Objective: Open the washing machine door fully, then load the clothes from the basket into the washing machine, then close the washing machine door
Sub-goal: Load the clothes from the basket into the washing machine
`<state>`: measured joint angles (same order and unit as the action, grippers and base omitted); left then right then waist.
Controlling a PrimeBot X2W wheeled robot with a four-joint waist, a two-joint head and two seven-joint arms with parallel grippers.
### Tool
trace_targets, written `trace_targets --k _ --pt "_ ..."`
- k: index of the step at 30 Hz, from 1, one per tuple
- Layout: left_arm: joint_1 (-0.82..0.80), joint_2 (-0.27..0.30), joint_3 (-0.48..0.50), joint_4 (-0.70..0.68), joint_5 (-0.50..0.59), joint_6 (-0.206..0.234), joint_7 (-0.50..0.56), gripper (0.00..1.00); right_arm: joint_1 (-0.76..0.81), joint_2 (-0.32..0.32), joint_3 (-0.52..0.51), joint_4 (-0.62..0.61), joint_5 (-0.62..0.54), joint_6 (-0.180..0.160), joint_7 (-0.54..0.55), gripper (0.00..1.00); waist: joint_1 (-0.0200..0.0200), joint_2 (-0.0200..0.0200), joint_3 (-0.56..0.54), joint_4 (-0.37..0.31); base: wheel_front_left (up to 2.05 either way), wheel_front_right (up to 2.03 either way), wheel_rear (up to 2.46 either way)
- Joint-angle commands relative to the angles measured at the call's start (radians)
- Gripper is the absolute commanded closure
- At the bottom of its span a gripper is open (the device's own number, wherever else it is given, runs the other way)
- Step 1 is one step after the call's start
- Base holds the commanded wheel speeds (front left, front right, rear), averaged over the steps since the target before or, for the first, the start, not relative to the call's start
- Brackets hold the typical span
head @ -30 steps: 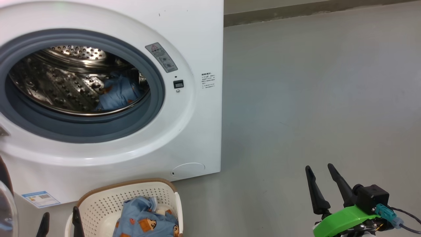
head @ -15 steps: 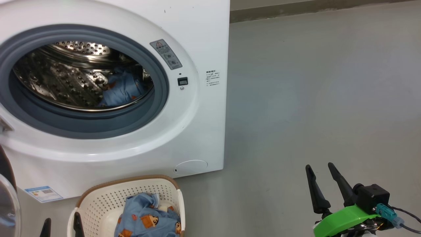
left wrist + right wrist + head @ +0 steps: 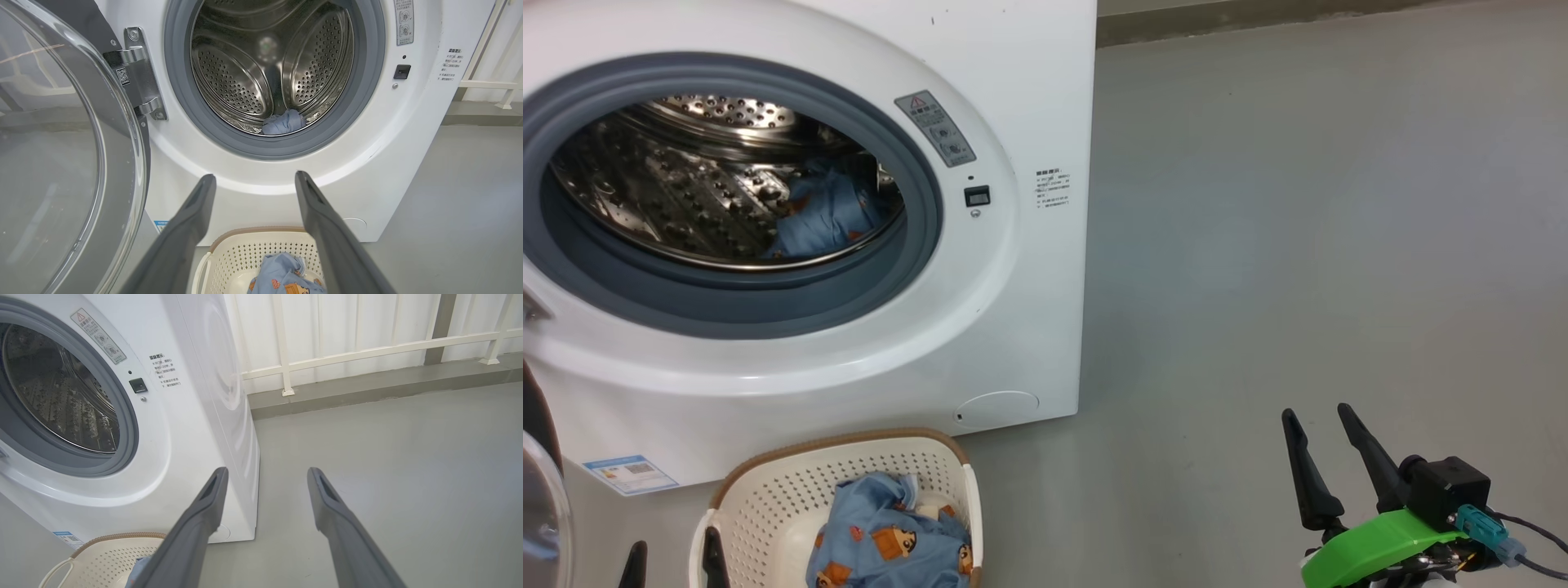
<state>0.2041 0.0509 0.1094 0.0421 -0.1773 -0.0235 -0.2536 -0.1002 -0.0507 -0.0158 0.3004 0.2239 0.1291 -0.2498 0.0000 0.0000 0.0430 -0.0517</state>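
The white washing machine [image 3: 1029, 310] stands with its door [image 3: 61, 143] swung wide to the left on a metal hinge [image 3: 139, 77]. One light blue garment [image 3: 825, 216] lies in the steel drum [image 3: 269, 61]. On the floor before the machine is the cream basket [image 3: 768, 498], which holds more blue clothes [image 3: 886, 543] with cartoon prints. My left gripper [image 3: 254, 176] hovers open above the basket's near side, and its fingertips [image 3: 715, 543] peek up at the head view's bottom edge. My right gripper [image 3: 1314, 413] is open over bare floor, well right of the machine.
Grey floor [image 3: 1298, 245] stretches to the right of the washer. A white railing [image 3: 367, 351] on a low kerb runs behind it. A blue energy label [image 3: 629, 474] sits low on the machine's front, near the door's glass.
The whole head picture has shifted a little, so the camera moved. The basket and clothes keep their places relative to one another.
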Motion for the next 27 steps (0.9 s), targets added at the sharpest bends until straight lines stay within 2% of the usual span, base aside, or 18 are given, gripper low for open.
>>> trace_targets --k 1,10,20,27 --pt "-0.026 0.000 0.037 -0.016 0.008 -0.007 -0.008 0.00 -0.011 0.001 0.021 -0.027 -0.006 0.002 -0.012 0.00 0.0000 0.0000 0.004 0.000 0.00 0.00 0.00" --pt "-0.037 0.000 0.020 0.041 -0.038 -0.011 -0.008 0.00 -0.017 0.001 0.023 -0.029 -0.007 0.002 -0.012 0.00 0.0000 0.0000 0.041 -0.009 0.00 0.00 0.00" --pt "-0.101 -0.001 0.011 0.128 -0.072 -0.051 -0.008 0.00 -0.037 0.001 0.022 -0.040 -0.005 0.002 -0.012 0.00 0.0000 0.0000 0.138 -0.034 0.00 0.00 0.00" --pt "-0.204 -0.001 -0.004 0.223 -0.087 -0.085 -0.008 0.00 -0.063 0.001 0.022 -0.058 0.001 0.002 -0.012 0.00 0.0000 0.0000 0.252 -0.046 0.00 0.00 0.00"
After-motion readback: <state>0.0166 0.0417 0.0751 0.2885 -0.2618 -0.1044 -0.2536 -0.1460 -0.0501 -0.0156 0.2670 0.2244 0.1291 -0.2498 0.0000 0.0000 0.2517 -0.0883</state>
